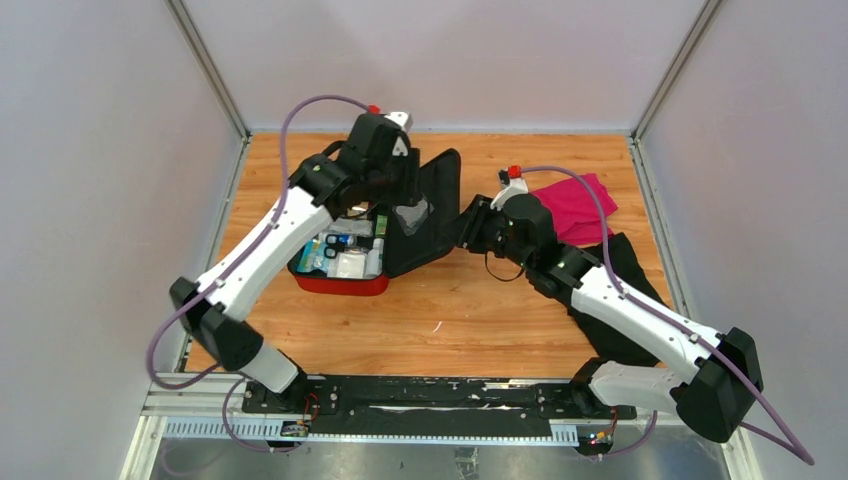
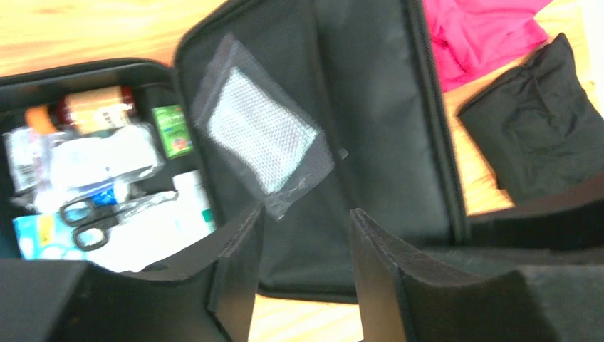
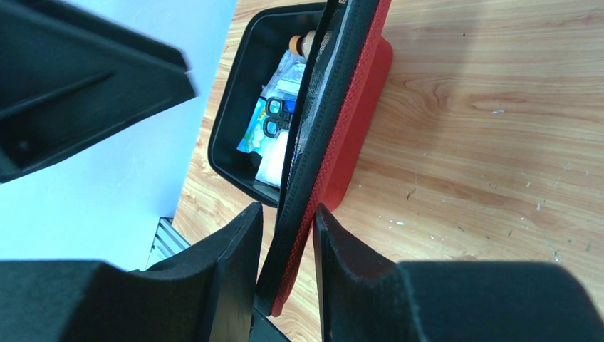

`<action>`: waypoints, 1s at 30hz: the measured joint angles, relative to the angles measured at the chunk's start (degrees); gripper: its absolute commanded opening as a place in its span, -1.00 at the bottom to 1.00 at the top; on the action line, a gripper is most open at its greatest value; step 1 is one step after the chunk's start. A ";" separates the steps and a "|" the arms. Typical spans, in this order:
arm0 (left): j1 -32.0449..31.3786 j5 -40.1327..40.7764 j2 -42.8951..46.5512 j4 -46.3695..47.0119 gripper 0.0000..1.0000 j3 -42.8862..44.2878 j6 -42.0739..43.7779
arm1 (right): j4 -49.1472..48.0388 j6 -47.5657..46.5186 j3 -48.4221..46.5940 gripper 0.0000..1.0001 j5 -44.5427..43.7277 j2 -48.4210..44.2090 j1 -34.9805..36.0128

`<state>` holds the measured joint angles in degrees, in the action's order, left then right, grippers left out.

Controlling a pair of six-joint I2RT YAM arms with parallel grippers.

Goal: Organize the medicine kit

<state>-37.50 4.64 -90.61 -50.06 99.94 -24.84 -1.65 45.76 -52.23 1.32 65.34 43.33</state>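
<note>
The medicine kit (image 1: 340,284) lies open left of centre on the table, its red base filled with packets, a bottle and black scissors (image 2: 85,221). Its black-lined lid (image 2: 377,107) stands up. A grey mesh gauze packet (image 2: 260,132) lies against the lining. My left gripper (image 2: 305,214) hovers open in front of the lid, nothing between its fingers. My right gripper (image 3: 288,210) is part open around the lid's free edge (image 3: 335,142), black lining and red shell between the pads. From above, the right gripper (image 1: 468,222) sits at the lid's right side and the left gripper (image 1: 405,190) over the kit.
A magenta cloth (image 1: 575,205) lies at the back right, and a black cloth (image 1: 625,290) sits beside it under the right arm. Both show in the left wrist view, the magenta cloth (image 2: 477,35) and the black cloth (image 2: 541,135). White walls enclose the wooden table (image 1: 470,320).
</note>
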 measured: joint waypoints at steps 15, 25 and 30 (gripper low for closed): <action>22.14 -0.33 30.36 8.17 0.17 -34.47 -1.90 | 7.80 -2.23 -2.91 -1.00 -6.91 0.42 0.00; 22.38 -0.37 34.25 7.91 0.16 -38.32 -1.49 | 17.20 -5.09 -3.15 -1.00 -12.39 -5.73 -4.11; 22.38 -0.70 34.25 8.28 0.15 -39.76 -1.49 | 22.29 -11.72 -4.94 -1.00 -13.94 -9.81 -8.87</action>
<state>-15.11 3.95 -56.36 -41.78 60.18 -26.33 20.64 34.04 -57.17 -12.62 55.53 34.46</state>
